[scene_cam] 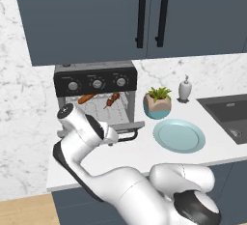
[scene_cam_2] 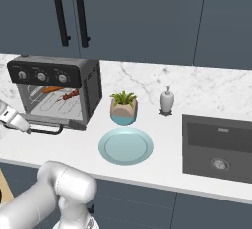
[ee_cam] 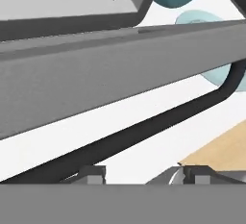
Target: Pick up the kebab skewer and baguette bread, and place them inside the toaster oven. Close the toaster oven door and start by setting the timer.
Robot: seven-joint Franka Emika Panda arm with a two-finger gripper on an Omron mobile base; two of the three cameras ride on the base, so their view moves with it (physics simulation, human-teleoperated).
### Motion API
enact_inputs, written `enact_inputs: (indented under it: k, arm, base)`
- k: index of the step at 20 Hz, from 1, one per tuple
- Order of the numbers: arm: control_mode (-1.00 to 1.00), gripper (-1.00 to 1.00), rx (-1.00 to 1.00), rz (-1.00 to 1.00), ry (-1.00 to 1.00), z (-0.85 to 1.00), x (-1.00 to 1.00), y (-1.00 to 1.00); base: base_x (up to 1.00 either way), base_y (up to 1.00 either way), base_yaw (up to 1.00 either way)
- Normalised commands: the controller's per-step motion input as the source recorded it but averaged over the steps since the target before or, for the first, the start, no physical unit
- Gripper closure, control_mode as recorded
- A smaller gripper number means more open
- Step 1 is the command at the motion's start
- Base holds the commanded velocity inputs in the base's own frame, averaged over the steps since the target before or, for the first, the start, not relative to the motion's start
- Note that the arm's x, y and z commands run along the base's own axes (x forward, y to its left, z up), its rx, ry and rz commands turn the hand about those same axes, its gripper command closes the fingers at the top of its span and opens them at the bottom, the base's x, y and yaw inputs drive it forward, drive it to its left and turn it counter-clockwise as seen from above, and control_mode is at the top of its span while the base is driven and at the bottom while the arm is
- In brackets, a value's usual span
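From the left base view, my white arm bends low in front of the boxy grey toaster oven (scene_cam: 95, 98), whose black panel carries three silver knobs. Its dark-framed glass door (scene_cam: 126, 125) hangs dropped open, the thin black bar handle (scene_cam: 126, 135) along its outer edge just past my wrist. On the wire rack inside lie the long orange-brown baguette bread (scene_cam: 86, 98) at left and the short kebab skewer (scene_cam: 112, 100) of dark red-brown chunks at right, apart from each other. Bare white counter (scene_cam: 140, 149) lies between the door edge and the round pale blue plate (scene_cam: 179, 135); a potted green plant (scene_cam: 157, 102) stands just behind that plate.

From the right base view, my hand reaches in from the left edge to the handle's end. Counter beside the oven is open up to the plant, a white soap dispenser (scene_cam_2: 167, 100) and the dark sink (scene_cam_2: 216, 148).

In the hand view, my claw (ee_cam: 144, 176) has its two fingertips (ee_cam: 92, 174) apart, both below the black bar; whether they press it I cannot tell.
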Motion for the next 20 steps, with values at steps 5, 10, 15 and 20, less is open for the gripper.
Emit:
enact_inputs:
  k: [5,10,15,20]
  arm:
    - [-1.00,-1.00,0.07,0.00,-0.38,0.00,0.70,-0.08]
    - [-1.00,-1.00,0.08,0.00,-0.37,0.00,0.78,-0.15]
    - [-1.00,-1.00,0.12,0.00,-0.24,0.05,0.71,-0.09]
    - [-1.00,-1.00,0.11,0.00,-0.17,0.00,0.27,0.00]
  base:
    - [0.00,0.00,0.00]
    - [0.00,0.00,0.00]
    - [0.00,0.00,0.00]
    - [0.00,0.00,0.00]
